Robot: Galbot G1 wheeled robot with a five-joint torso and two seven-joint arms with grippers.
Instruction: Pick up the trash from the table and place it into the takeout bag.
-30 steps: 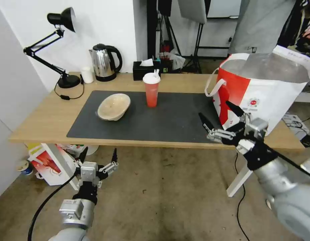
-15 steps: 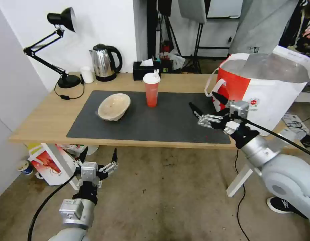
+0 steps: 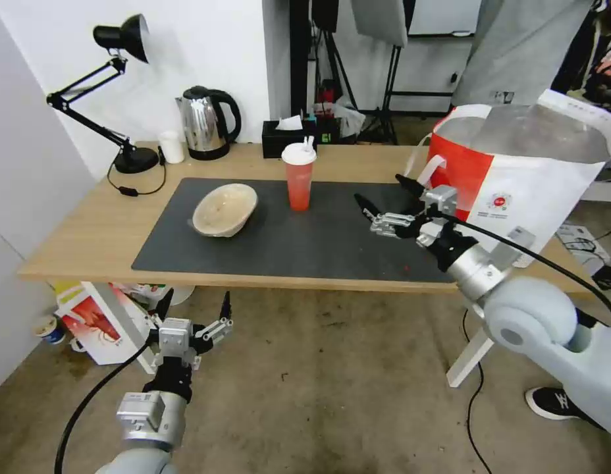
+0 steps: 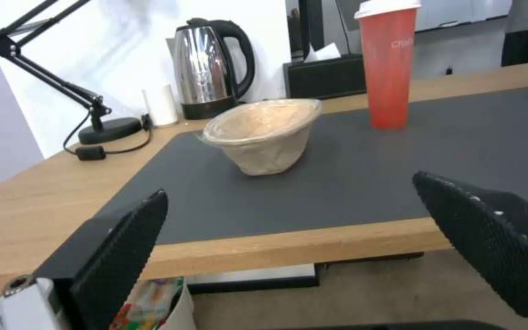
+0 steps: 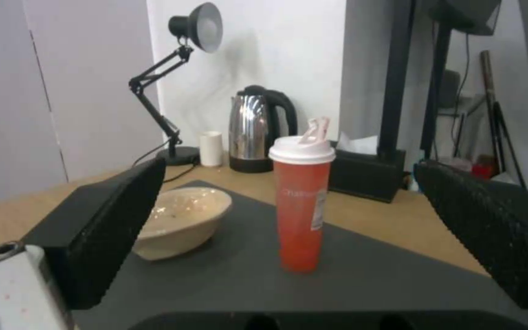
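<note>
The right gripper [image 3: 386,200] has swung away from the front of the takeout bag [image 3: 516,178] and out over the dark mat [image 3: 286,243], its fingers [image 3: 368,202] spread wide and empty, now aimed at the red cup [image 3: 298,176]; in the right wrist view the cup [image 5: 301,201] stands upright between the two open fingers but well ahead of them, so I judge the cup to be the next piece of trash to be picked. The left gripper [image 3: 192,315] hangs below the front edge of the table [image 3: 88,243], fingers apart, holding nothing. The beige bowl [image 3: 224,209] sits tilted on the mat to the cup's left and looks empty apart from a film or residue. The bag stands open at the table's right end; its silvery lining shows, its contents do not
</note>
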